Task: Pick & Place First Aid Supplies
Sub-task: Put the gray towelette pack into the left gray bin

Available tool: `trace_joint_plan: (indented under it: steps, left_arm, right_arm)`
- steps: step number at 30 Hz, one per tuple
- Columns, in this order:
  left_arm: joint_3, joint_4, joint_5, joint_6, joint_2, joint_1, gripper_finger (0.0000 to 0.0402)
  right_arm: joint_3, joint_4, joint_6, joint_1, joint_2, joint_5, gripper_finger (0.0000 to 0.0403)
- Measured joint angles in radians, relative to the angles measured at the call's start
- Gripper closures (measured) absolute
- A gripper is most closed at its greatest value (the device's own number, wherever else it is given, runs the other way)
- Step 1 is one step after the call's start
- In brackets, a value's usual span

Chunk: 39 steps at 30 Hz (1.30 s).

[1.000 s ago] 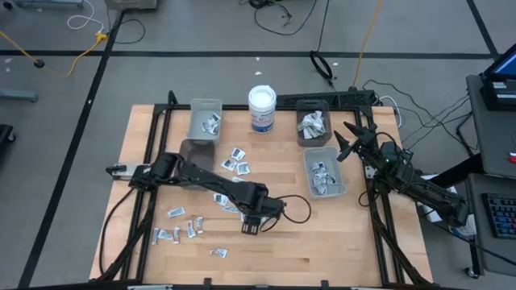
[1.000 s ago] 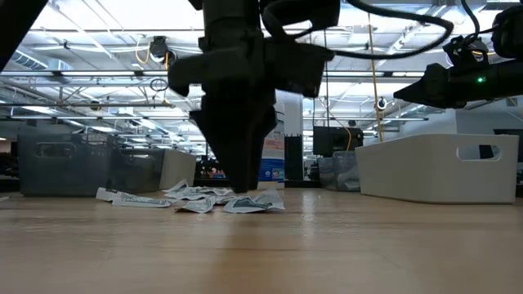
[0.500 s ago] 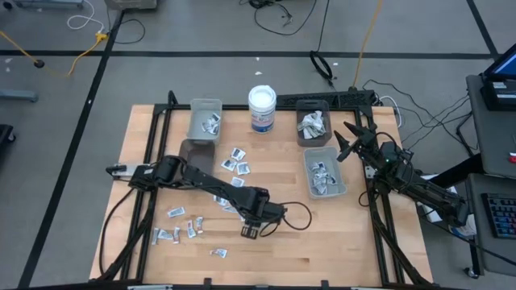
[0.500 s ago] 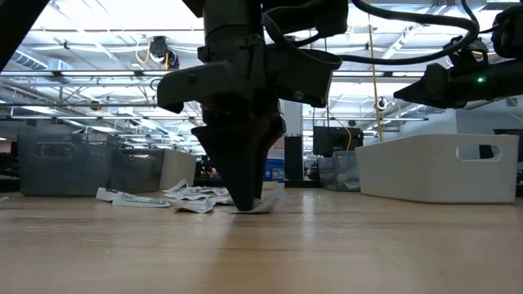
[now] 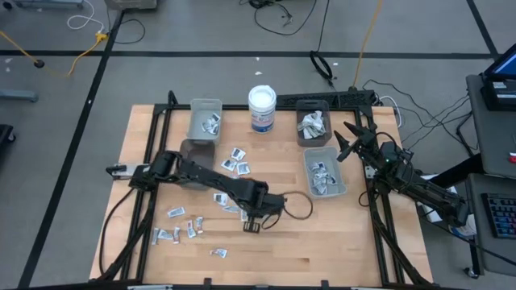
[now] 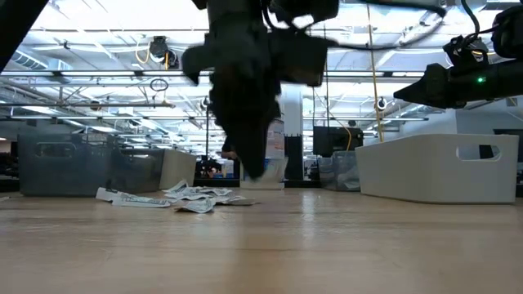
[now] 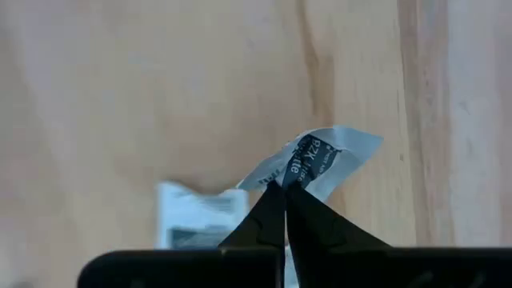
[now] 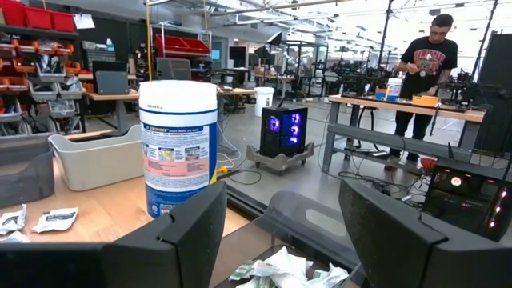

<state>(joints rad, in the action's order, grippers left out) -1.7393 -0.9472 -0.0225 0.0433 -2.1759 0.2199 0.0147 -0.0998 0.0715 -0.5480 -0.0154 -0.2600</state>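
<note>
Your left gripper (image 7: 285, 186) is pinched tight on a small white dark-printed packet (image 7: 324, 154), lifted just clear of the wooden table (image 5: 339, 234) (mid-table); your right gripper (image 5: 348, 138) hovers partly open, empty, beside the grey bin (image 5: 348, 187).

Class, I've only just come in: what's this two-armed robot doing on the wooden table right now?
The left end effector is shut on a small white packet with dark print, held just above the wooden table near the scattered loose packets. The right end effector waits open at the table's right edge, beside the pale rectangular bin that already holds packets.
</note>
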Motion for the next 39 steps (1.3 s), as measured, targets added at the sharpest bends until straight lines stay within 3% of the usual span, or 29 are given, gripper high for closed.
trace_joint_plan:
  steps: [23, 31, 39]
  left_arm:
    - [-0.003, -0.196, -0.034, 0.029, 0.210, -0.131, 0.0399]
    - [-0.003, -0.245, -0.033, 0.081, 0.210, -0.292, 0.0400]
    - [-0.003, -0.281, -0.045, 0.089, 0.209, -0.530, 0.0399]
  right_arm:
    - [0.000, 0.000, 0.000, 0.000, 0.000, 0.000, 0.0165]
    - [0.000, 0.000, 0.000, 0.000, 0.000, 0.000, 0.0165]
    - [0.000, 0.000, 0.000, 0.000, 0.000, 0.000, 0.0165]
